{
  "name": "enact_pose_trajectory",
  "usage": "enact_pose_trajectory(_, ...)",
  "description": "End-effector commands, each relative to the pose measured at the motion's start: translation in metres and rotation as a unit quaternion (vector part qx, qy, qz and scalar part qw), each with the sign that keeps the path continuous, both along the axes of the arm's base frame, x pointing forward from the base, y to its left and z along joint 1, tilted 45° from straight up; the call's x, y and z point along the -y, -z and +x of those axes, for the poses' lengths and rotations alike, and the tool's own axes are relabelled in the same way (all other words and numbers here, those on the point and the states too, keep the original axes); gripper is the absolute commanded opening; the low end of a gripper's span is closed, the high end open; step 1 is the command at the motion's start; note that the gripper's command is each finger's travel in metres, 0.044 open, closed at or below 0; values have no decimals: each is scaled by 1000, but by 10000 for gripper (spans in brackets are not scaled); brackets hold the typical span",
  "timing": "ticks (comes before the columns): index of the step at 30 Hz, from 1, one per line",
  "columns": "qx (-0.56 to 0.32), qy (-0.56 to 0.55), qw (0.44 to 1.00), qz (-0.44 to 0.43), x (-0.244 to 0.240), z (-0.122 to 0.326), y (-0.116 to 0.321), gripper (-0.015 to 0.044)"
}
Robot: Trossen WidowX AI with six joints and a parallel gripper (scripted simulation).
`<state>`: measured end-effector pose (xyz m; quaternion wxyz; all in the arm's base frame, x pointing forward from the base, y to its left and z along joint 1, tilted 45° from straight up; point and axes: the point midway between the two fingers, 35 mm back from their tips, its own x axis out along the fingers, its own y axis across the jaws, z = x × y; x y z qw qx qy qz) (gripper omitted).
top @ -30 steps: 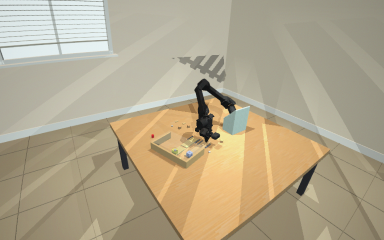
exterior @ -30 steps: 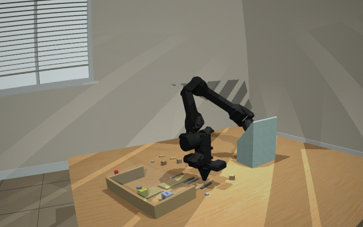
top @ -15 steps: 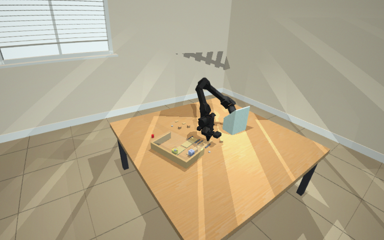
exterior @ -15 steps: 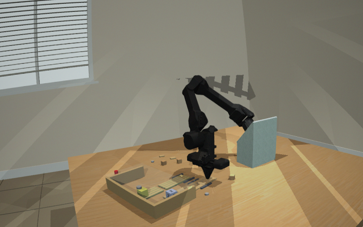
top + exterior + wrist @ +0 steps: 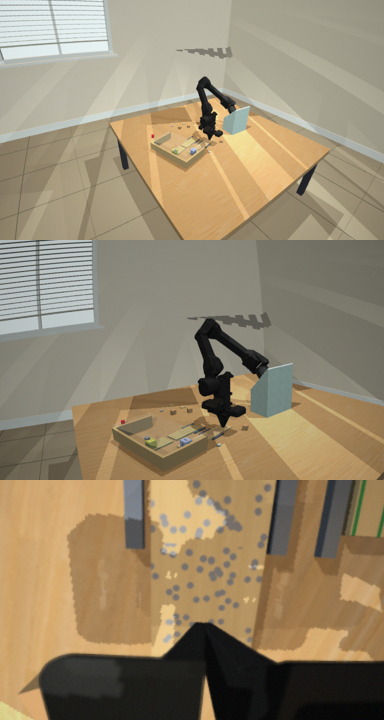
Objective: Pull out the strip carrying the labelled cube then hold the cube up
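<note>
My gripper [image 5: 209, 138] [image 5: 223, 426] [image 5: 202, 630] is shut with nothing between its fingertips. Its tips point down over the near end of the dotted strip [image 5: 210, 587]; I cannot tell whether they touch it. The strip runs between dark rails [image 5: 134, 522] [image 5: 284, 522]. The pale blue labelled cube [image 5: 193, 150] [image 5: 185, 441] is on the strip's far end inside the tray [image 5: 169, 154] [image 5: 135, 443]. The tray wall hides part of the strip. Beside it lie two green-striped strip pieces [image 5: 185, 432] [image 5: 164, 442] with a gap between them. A yellow-green cube [image 5: 174, 151] [image 5: 150, 442] stands on the farther piece, with a grey cylinder on top.
A tall pale blue panel [image 5: 240, 122] [image 5: 278, 394] stands near the arm's base. Small wooden cubes [image 5: 245, 427] [image 5: 173, 412] [image 5: 189, 410] lie around. A grey disc [image 5: 209, 151] [image 5: 218, 444] lies beside the rails. A red cylinder [image 5: 152, 136] [image 5: 122, 421] stands behind the tray.
</note>
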<state>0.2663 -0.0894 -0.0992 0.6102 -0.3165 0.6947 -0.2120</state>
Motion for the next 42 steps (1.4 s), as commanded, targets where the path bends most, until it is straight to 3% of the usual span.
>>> enact_pose_trajectory(1, -11, 3, 1000, -2, 4, -12, 1, 0)
enact_pose_trajectory(42, -13, 3, 1000, -2, 9, -73, -11, 0)
